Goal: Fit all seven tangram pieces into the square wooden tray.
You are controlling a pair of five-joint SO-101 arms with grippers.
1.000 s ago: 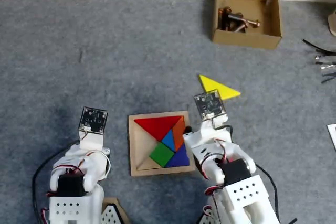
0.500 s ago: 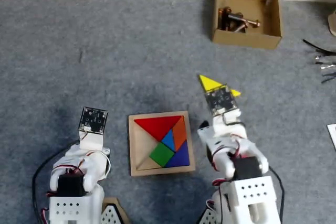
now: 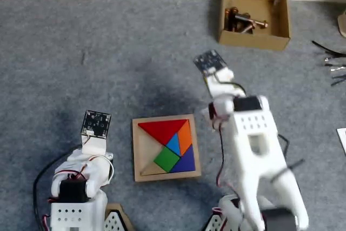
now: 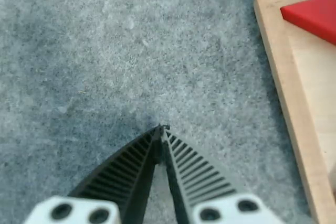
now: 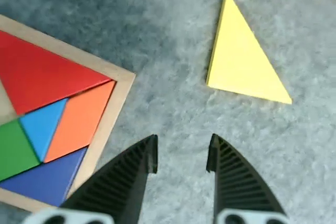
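Observation:
The square wooden tray (image 3: 139, 150) lies between the two arms. It holds several pieces: a red triangle (image 3: 161, 130), an orange piece (image 3: 185, 135), a light blue triangle (image 3: 173, 145), a green square (image 3: 166, 159) and a dark blue triangle (image 3: 185, 163). Its left part is bare wood. A yellow triangle (image 5: 239, 64) lies flat on the carpet beyond the tray's corner (image 5: 122, 85). My right gripper (image 5: 182, 153) hangs open above the carpet, short of the yellow triangle, nothing between its fingers. My left gripper (image 4: 161, 128) is shut and empty beside the tray's left rim (image 4: 286, 93).
A cardboard box (image 3: 254, 31) with metal parts stands at the far right. Cables (image 3: 331, 58) lie at the right edge. The right arm (image 3: 243, 117) stretches past the tray's far right corner; the left arm (image 3: 89, 158) sits near the front left. Grey carpet lies all around.
The right arm has swung away from the tray's right side and stretched toward the far side, over the yellow triangle. The left arm has not moved.

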